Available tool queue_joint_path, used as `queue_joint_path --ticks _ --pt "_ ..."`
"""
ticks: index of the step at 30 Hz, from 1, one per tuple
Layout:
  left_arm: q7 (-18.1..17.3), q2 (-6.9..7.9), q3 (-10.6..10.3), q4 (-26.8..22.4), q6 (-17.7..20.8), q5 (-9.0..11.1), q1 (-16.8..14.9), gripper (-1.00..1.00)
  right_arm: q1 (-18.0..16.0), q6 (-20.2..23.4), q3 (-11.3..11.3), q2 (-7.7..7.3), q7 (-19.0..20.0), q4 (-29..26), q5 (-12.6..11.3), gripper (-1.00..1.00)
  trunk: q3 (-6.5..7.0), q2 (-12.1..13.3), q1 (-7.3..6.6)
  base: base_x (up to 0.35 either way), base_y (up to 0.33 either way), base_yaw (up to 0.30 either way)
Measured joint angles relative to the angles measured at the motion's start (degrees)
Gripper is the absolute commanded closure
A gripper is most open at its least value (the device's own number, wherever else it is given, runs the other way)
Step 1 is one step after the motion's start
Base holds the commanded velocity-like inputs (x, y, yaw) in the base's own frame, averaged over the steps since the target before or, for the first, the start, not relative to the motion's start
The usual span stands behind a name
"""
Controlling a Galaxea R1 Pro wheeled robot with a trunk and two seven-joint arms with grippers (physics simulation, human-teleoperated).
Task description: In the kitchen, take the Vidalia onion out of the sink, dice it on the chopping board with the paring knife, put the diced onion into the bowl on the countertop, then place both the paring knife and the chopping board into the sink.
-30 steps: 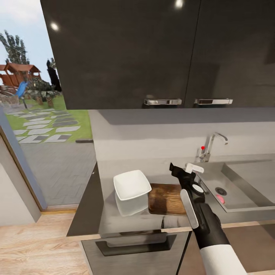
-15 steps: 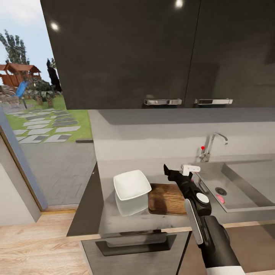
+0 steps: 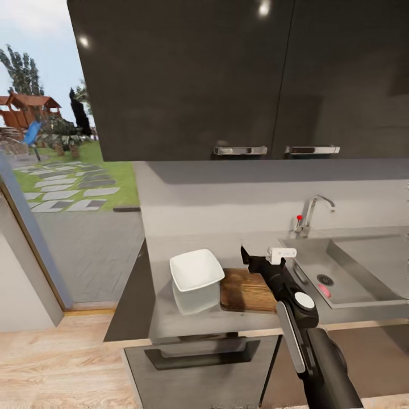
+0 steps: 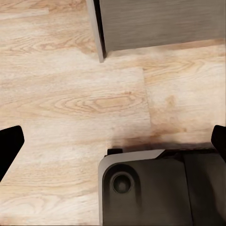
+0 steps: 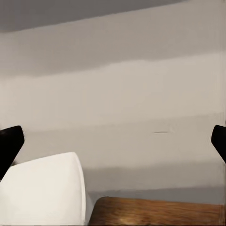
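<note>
1. Head view. The Vidalia onion lies on the floor of the sink, just beside the round drain and near the basin's front wall. The chopping board rests flat at the front edge of the countertop, between the bowl and the sink's left rim; the bowl touches or nearly touches the board's left end. We cannot locate the paring knife in this view.

2. Head view, tool. The right gripper hovers above the board's back edge, well short of the onion. Its two fingers stand widely spread and carry nothing; we cannot confirm contact with any surface.

3. Handling judgement. We expect the onion to be light, firm and round, with a smooth skin that can roll or slip on the steel. We recommend closing across its widest part, from above, with the fingers straddling it.

4. Left wrist view. The left gripper points down at the wooden floor near a cabinet corner. Its fingertips sit far apart at the frame edges, released and empty.

5. Right wrist view. The fingertips are likewise fully spread, with nothing between them. Beyond them we see the bowl's rim, the board's edge and the grey wall.
</note>
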Motion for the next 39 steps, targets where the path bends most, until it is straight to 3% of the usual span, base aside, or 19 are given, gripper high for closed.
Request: queue_joint_path --ticks 28,39 --pt "0.0 -0.01 0.0 0.0 0.0 0.0 0.0 -1.0 0.2 0.0 0.0 -0.02 0.0 0.0 0.0 -1.0 0.0 0.0 0.0 -0.339 0.0 0.0" --pt "0.0 0.0 0.0 0.0 0.0 0.0 0.0 -1.0 0.6 -0.1 0.0 0.04 0.0 0.0 0.0 -1.0 0.0 0.0 -0.03 -0.054 0.0 0.0"
